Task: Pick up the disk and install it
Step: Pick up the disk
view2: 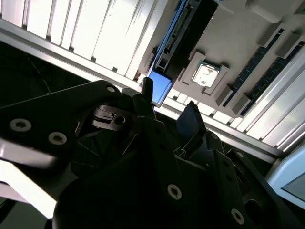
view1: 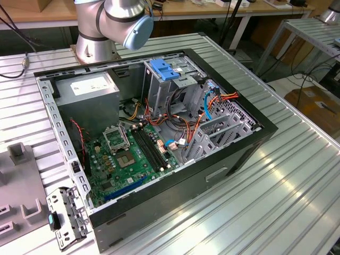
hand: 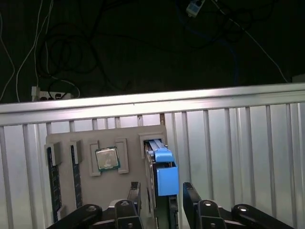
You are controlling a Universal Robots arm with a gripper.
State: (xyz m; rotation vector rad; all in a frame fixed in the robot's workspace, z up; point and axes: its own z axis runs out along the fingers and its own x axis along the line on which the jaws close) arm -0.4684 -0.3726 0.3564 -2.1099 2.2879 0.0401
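The disk (hand: pixel 160 168) stands on edge in a slot of a grey holder plate (hand: pixel 128 176), its blue carrier end (hand: pixel 166 180) towards the camera. In the second wrist view the disk (view2: pixel 175 34) appears as a thin dark edge with the blue end (view2: pixel 159 88) below it. My gripper (hand: pixel 162 199) hangs just over that blue end, open, one black finger (hand: pixel 135 193) on each side and a gap between the fingers and the carrier. In the second wrist view the gripper (view2: pixel 169 102) has the same part-open stance.
An open computer case (view1: pixel 159 133) lies on the ribbed aluminium table (view1: pixel 276 180), with a drive cage with a blue handle (view1: pixel 164 69) and a grey power supply (view1: pixel 87 87). The holder plate (view1: pixel 21 186) sits at the exterior view's left, also carrying a processor chip (hand: pixel 107 158) and memory sticks (hand: pixel 53 181).
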